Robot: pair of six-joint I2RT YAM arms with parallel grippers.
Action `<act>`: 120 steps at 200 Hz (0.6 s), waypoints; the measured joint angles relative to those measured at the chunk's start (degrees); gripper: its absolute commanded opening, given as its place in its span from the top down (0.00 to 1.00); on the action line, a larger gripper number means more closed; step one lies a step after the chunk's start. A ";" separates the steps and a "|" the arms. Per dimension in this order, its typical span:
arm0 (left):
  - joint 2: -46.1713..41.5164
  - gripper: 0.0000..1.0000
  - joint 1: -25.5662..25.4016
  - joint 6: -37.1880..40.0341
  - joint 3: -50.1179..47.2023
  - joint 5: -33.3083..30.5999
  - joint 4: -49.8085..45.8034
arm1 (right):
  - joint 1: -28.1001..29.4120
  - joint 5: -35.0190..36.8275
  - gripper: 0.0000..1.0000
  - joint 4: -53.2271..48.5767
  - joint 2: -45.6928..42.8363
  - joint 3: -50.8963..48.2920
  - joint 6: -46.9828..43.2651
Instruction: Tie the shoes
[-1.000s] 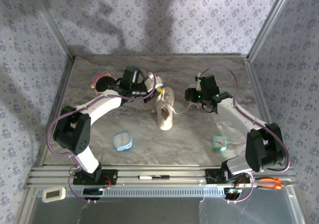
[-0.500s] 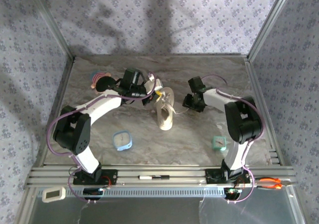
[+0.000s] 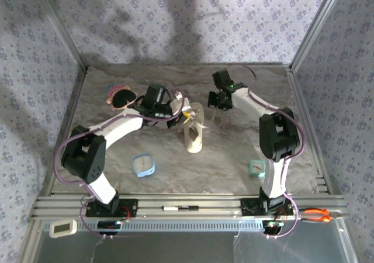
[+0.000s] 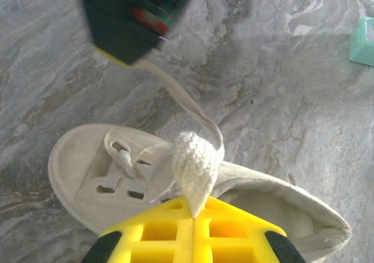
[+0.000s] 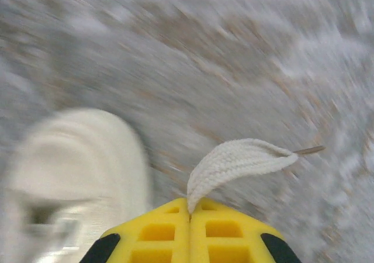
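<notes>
Lying near the middle of the grey marbled table [image 3: 245, 146], the small cream-beige low-top shoe [image 3: 193, 135] is flanked by both arms. The left gripper [image 4: 193, 211] is pressed together on a folded loop of flat pale lace [image 4: 194, 168], held just above the shoe's opening. The right gripper [image 5: 190, 207] is likewise clamped shut, pinching a second strand [image 5: 234, 159] that is stretched from the shoe toward it. A teal square block [image 3: 257, 168] and a blue square block [image 3: 143, 165] are set well apart from the shoe, nearer the arm bases.
</notes>
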 measured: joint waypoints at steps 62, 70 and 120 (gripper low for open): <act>-0.74 1.00 -0.46 -0.52 -2.62 -0.09 2.40 | 8.63 -11.10 0.92 -1.33 7.67 20.79 -7.52; -0.74 1.00 -0.44 -0.92 -2.99 -0.22 3.21 | 9.07 -12.59 0.85 -1.77 8.98 21.68 -7.87; -0.39 1.00 -0.44 -3.17 -3.08 -0.72 5.62 | 8.72 -19.02 0.50 -4.15 10.78 21.68 -8.92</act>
